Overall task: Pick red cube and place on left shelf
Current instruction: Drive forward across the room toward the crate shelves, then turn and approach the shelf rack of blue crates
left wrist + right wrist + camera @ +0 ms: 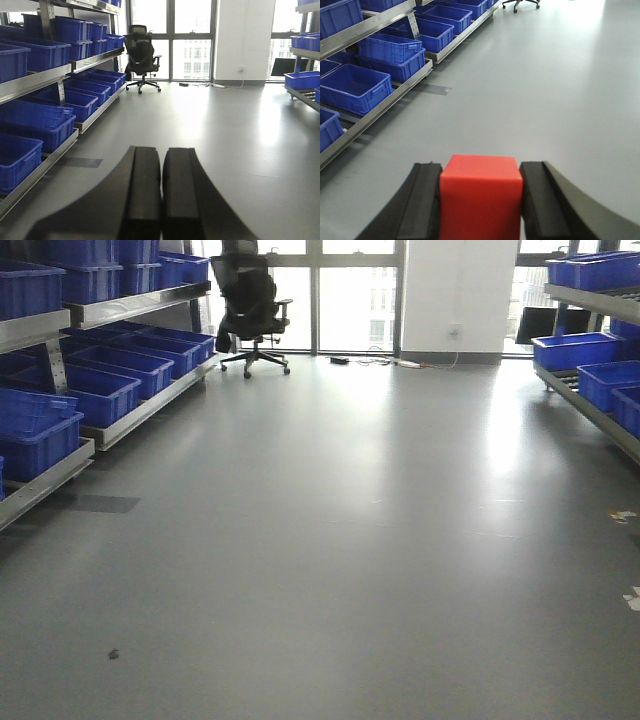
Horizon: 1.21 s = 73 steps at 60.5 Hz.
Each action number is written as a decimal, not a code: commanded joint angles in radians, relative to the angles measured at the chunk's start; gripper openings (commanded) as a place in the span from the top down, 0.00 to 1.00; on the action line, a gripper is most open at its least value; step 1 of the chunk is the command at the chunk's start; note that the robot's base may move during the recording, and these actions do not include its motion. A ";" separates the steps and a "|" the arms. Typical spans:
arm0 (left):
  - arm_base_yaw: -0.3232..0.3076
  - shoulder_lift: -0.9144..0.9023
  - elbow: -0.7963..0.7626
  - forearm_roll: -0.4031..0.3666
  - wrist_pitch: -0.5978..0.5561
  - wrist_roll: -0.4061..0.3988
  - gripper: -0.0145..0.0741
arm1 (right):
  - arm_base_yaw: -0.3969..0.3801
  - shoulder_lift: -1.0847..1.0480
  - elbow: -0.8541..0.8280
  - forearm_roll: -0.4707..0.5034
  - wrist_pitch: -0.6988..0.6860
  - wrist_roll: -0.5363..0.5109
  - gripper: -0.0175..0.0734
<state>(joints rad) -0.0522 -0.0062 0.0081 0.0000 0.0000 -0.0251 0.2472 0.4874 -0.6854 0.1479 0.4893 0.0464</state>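
Observation:
In the right wrist view my right gripper [481, 172] is shut on the red cube [481, 197], both black fingers pressed against its sides, held above the grey floor. The left shelf [380, 102], metal with blue bins, runs along the left side of that view, well ahead and to the left of the cube. In the left wrist view my left gripper [161, 165] is shut and empty, its two black fingers together, pointing down the room. The left shelf also shows in the left wrist view [47, 77] and the front view [130, 415]. Neither gripper shows in the front view.
Blue bins [100, 390] fill the left shelf. A second shelf with blue bins [590, 370] stands on the right. A black office chair [250, 305] stands by the far windows. A white pillar [458, 295] stands at the back. Small debris [632, 598] lies on the floor right.

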 commanded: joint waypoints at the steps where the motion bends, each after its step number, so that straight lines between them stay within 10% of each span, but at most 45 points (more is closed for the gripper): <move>1: 0.000 -0.015 0.025 0.000 -0.083 0.000 0.72 | -0.004 0.013 -0.027 -0.003 -0.085 -0.007 0.77; 73: 0.000 -0.015 0.025 0.000 -0.083 0.000 0.72 | -0.004 0.013 -0.027 -0.003 -0.084 -0.007 0.77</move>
<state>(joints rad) -0.0522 -0.0062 0.0081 0.0000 0.0000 -0.0251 0.2472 0.4874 -0.6854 0.1479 0.4893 0.0464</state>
